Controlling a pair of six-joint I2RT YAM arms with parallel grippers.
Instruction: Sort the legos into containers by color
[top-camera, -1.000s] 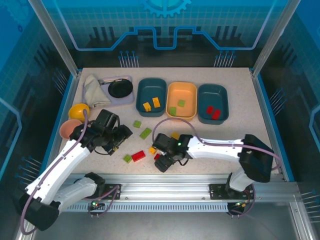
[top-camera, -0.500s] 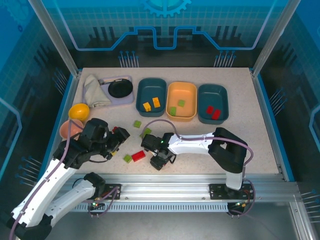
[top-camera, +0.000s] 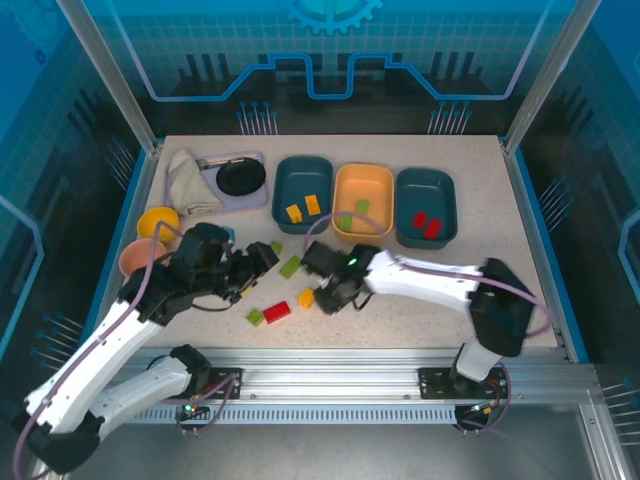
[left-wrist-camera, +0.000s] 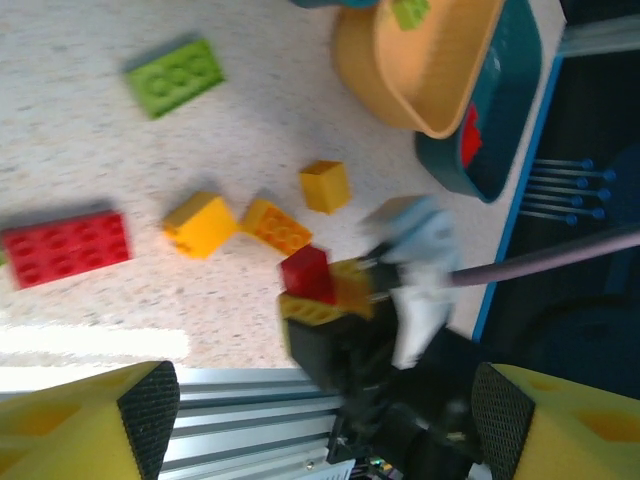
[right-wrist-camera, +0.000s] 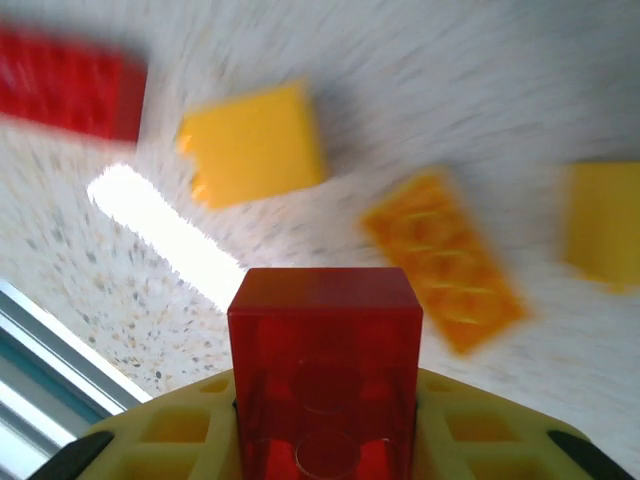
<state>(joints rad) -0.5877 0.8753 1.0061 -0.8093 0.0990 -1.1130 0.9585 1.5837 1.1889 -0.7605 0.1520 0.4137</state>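
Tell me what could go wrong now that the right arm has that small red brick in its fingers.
1. The red brick sticks out past the right fingers, so it may slip before reaching the far teal tray holding reds.
2. A straight path there likely crosses the orange-tan tray with greens; a drop would mis-sort it.
3. The left fingers hover open close by, so the arms could bump.

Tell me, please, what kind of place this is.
Probably a robot lab work cell: an aluminium frame with blue panels encloses a speckled table, and a left arm and right arm stand on a rail.
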